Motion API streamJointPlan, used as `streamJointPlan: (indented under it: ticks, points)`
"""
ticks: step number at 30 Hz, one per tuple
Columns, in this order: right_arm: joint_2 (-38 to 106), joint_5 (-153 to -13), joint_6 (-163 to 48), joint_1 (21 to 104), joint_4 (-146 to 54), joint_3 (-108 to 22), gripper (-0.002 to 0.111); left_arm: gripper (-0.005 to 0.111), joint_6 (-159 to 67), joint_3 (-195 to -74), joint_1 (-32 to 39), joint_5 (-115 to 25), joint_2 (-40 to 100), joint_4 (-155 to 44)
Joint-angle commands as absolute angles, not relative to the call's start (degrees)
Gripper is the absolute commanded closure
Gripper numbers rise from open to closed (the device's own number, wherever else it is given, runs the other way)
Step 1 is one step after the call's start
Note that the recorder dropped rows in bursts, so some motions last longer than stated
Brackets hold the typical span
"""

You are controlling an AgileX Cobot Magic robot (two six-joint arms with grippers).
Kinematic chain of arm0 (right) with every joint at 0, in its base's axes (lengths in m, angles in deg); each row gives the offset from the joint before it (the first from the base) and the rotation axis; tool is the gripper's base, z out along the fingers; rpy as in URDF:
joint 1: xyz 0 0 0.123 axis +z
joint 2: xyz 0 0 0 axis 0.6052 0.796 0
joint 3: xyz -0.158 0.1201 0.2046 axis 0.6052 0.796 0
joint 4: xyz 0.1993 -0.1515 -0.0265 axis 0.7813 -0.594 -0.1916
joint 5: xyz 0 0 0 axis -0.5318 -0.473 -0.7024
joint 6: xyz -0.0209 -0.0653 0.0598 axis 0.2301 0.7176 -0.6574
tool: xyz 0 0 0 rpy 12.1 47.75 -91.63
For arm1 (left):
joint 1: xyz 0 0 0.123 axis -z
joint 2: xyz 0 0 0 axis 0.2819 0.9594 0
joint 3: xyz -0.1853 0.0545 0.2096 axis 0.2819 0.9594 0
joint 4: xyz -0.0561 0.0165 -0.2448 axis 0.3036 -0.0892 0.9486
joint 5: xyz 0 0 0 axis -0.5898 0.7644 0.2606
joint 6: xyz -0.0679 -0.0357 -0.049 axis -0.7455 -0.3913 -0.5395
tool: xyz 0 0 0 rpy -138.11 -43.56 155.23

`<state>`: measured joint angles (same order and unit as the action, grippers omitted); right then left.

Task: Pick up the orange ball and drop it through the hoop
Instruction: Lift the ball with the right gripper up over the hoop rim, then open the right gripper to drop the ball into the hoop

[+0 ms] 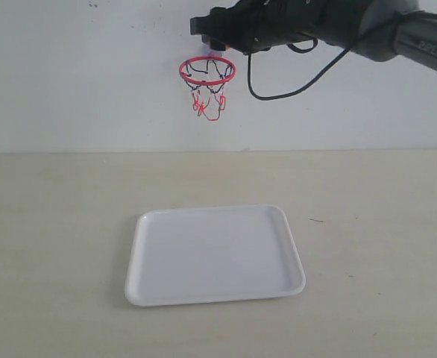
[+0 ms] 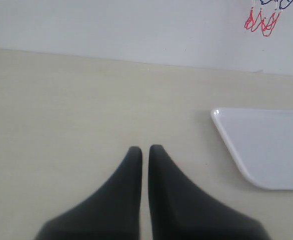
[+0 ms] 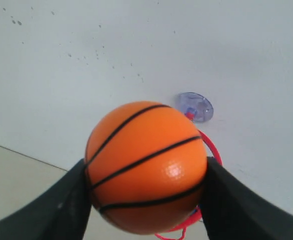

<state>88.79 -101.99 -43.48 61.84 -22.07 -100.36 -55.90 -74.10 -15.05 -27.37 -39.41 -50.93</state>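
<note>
Jaws of right end effector (image 3: 146, 172) clamp orange ball (image 3: 145, 162).

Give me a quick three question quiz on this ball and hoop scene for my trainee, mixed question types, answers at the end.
1. Which claw grips the orange ball? A) left B) right C) neither
2. True or false: the left claw is shut and holds nothing.
3. Fill in: the ring of the hoop is coloured ___.
Key: 1 B, the right claw; 2 true; 3 red.
</note>
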Motion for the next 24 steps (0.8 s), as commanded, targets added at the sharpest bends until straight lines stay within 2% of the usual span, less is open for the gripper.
streamJointPlan:
  ticks: [1, 11, 13, 15, 19, 20, 24]
  points:
    - [91.97, -100.3, -42.89, 61.75, -21.56, -104.55, 0.108, 0.103, -55.62, -73.89, -15.14, -27.77, -39.55, -51.0]
    - [94.36, -98.24, -37.47, 61.94, -17.45, -106.6, 0.108, 0.103, -55.62, -73.89, -15.14, -27.77, -39.55, -51.0]
    - [94.36, -98.24, -37.47, 61.94, -17.45, -106.6, 0.105, 0.103, -55.62, -73.89, -15.14, -27.77, -39.55, -51.0]
    - [94.36, -98.11, -37.47, 61.94, -17.45, -106.6, 0.095, 0.103, -55.62, -73.89, -15.14, -27.77, -39.55, -51.0]
    - [94.36, -97.4, -36.21, 61.94, -17.45, -106.6, 0.055, 0.103, -55.62, -73.89, -15.14, -27.77, -39.55, -51.0]
    - [94.36, -97.4, -35.46, 61.94, -17.45, -106.6, 0.049, 0.103, -55.62, -73.89, -15.14, -27.77, -39.55, -51.0]
    - [94.36, -97.0, -33.79, 61.94, -17.45, -106.6, 0.049, 0.103, -55.62, -73.89, -15.14, -27.77, -39.55, -51.0]
